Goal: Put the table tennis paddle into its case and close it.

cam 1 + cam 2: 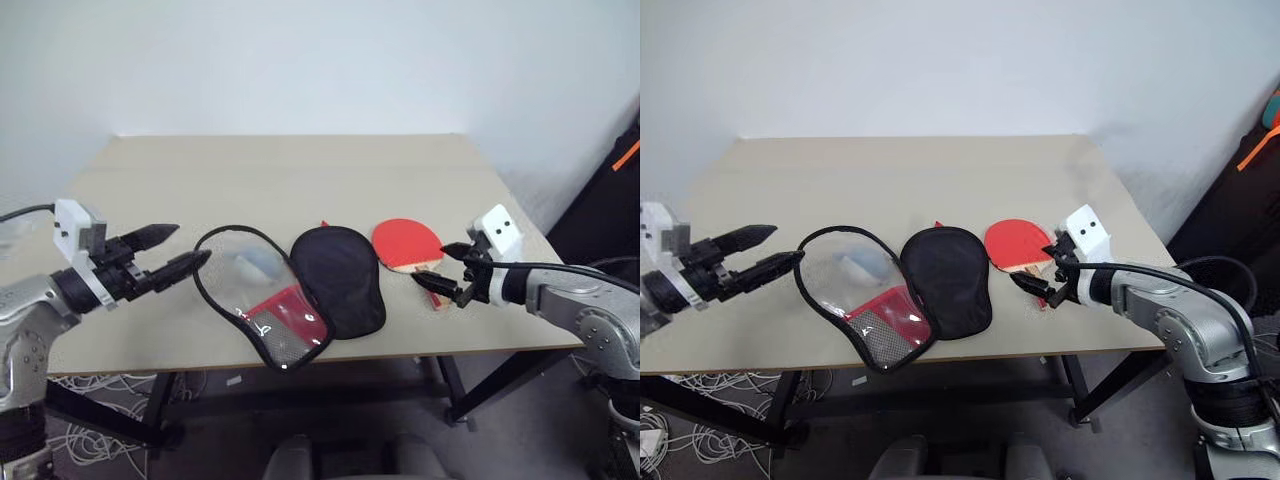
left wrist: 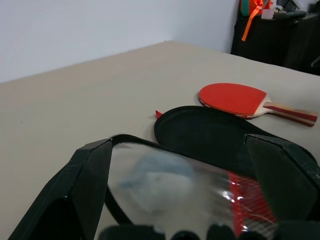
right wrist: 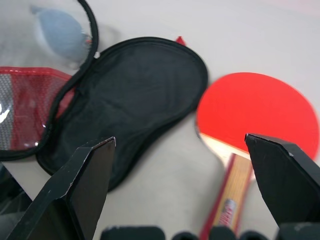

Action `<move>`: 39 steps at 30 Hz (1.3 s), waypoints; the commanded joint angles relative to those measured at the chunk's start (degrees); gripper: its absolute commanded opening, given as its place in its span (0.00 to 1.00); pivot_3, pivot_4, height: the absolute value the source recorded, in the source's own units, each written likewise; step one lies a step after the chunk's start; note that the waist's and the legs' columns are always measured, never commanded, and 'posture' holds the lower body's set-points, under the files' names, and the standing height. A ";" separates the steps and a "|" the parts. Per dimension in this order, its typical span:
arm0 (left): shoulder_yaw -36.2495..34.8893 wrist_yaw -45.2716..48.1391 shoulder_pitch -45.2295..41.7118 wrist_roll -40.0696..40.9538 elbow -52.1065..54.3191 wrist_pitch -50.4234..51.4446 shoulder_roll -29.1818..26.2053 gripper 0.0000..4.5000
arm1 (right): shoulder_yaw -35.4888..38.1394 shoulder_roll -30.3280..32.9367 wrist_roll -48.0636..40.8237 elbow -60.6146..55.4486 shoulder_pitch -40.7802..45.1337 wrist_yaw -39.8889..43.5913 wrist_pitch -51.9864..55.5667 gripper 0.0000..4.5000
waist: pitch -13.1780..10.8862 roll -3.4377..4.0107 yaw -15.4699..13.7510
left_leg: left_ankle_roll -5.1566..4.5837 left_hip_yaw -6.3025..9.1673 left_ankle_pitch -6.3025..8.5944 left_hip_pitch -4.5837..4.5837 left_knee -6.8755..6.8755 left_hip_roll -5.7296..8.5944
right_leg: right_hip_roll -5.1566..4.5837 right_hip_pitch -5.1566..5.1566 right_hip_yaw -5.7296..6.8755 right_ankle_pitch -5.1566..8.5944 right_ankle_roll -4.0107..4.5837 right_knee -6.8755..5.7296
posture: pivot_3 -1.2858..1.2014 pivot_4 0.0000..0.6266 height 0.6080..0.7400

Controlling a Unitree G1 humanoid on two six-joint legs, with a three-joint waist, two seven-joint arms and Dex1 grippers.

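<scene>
Soft toy lies under the opened case [image 1: 300, 285], away from paddle [image 1: 407, 243].

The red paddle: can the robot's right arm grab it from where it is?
Probably yes. The right gripper hangs open just over the table tennis paddle, near its handle, and nothing lies between them.

A beige table [image 1: 280, 170] stands against a plain white wall [image 1: 300, 60]. On the floor under its near-left edge lies a tangle of white cables [image 1: 110, 400]. To the right of the table sits dark equipment with an orange strap [image 1: 627, 155], and a pale soft toy lies on the tabletop.
</scene>
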State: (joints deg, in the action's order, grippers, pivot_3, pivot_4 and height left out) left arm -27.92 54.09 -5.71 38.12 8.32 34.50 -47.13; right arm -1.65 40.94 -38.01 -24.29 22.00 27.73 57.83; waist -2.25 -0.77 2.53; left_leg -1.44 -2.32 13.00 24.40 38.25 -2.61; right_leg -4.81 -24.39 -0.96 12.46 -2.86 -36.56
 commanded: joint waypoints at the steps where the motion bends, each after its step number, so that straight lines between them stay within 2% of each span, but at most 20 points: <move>1: -1.29 -1.85 -0.05 1.71 3.19 0.92 0.07 0.99 | -0.26 -1.17 1.19 -0.40 1.66 0.62 -1.02 1.00 | 0.00 -0.01 -0.03 | 0.00 0.00 0.00 0.00 0.00 0.00 | 0.00 0.00 0.00 -0.04 -0.04 0.01 | 0.52 0.00 1.00; 7: 0.68 -2.16 -2.43 1.51 1.65 1.06 -0.77 0.99 | 1.95 -2.79 0.54 -1.75 0.34 -0.59 0.57 1.00 | 0.00 -0.01 -0.03 | 0.00 0.01 0.00 0.00 0.01 0.03 | -0.01 0.02 0.00 -0.04 -0.07 0.01 | 0.52 0.00 1.00; 16: 7.11 -1.11 -9.08 -0.68 -3.04 -1.60 0.77 0.99 | 5.18 -3.00 2.70 -2.13 -1.71 -4.08 2.30 1.00 | 0.00 0.00 0.01 | 0.00 0.01 0.00 -0.01 0.02 0.05 | 0.00 0.04 0.00 -0.06 -0.07 0.00 | 0.52 0.00 1.00; 21: 8.77 3.42 -14.09 -2.03 -9.06 -4.33 -0.65 0.99 | 4.50 -5.19 4.79 -0.74 0.44 -7.37 3.04 1.00 | 0.00 -0.02 0.00 | 0.00 0.03 -0.01 -0.01 0.03 0.04 | 0.02 0.05 0.00 -0.05 -0.08 0.00 | 0.52 0.00 1.00; 32: 7.60 3.10 -7.92 -0.84 -2.43 -3.67 0.11 0.99 | 6.22 -0.11 5.60 0.45 -0.71 -3.04 3.15 1.00 | 0.00 0.00 0.00 | -0.02 0.01 0.01 -0.01 0.03 0.04 | 0.00 0.05 -0.02 -0.05 -0.08 0.01 | 0.52 0.00 1.00; 39: 6.57 3.33 -5.39 -0.75 -1.50 -4.81 0.08 0.99 | 1.04 0.80 9.33 7.42 2.84 -2.26 4.34 1.00 | 0.00 -0.01 0.01 | -0.02 0.00 0.00 -0.02 0.04 0.05 | 0.00 0.05 -0.03 0.01 0.01 0.01 | 0.52 0.00 1.00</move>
State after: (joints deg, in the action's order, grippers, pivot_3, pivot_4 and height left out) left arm -19.49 57.54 -10.38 36.76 5.11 30.86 -46.80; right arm -0.15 41.72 -30.19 -17.66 22.70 25.29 62.29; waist -2.25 -0.78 2.54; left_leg -1.46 -2.32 13.01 24.38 38.29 -2.57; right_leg -4.82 -24.34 -0.99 12.47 -2.84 -36.56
